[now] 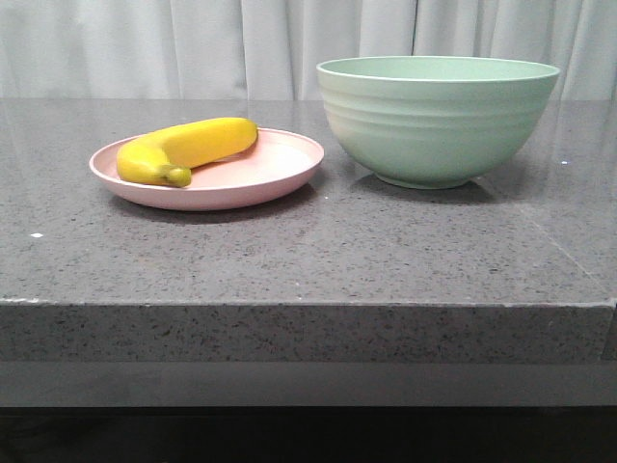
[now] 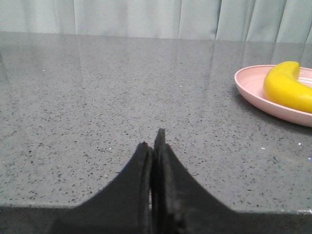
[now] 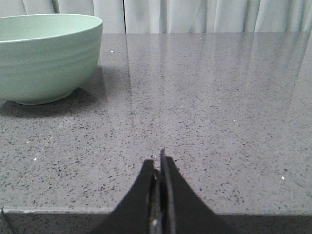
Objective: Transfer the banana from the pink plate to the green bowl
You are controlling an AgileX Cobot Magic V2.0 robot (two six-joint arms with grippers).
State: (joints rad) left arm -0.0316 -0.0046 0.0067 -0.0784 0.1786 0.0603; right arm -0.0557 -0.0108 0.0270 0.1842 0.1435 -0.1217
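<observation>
- On the far left, our left gripper [image 2: 155, 139] sits low at the near edge of the grey stone table [image 1: 308, 260]; its two black fingers are pressed together with nothing between them, as our left wrist view shows.
- Moving right, the pink plate [image 1: 280, 169] rests flat on the table, well apart from that gripper. Neither arm appears in the front view.
- Lying on the plate is the banana [image 1: 188, 148], on its side toward the plate's left half, its dark tip pointing toward the near rim. Nothing touches it.
- Next comes the green bowl [image 1: 439, 121], upright just beside the plate, a narrow strip of table between them. From the front we cannot see down inside it, but with the banana on the plate we judge the bowl has not yet received it.
- Farthest right, our right gripper [image 3: 159, 157] also waits at the table's near edge, fingers closed on nothing, with the bowl off to one side in its wrist view.
- We judge that no part of the transfer is done: reaching, opening, grasping the banana, lifting it over the tall rim and releasing all remain.
- We would guess the left arm, nearer the plate, is the better placed to start.
</observation>
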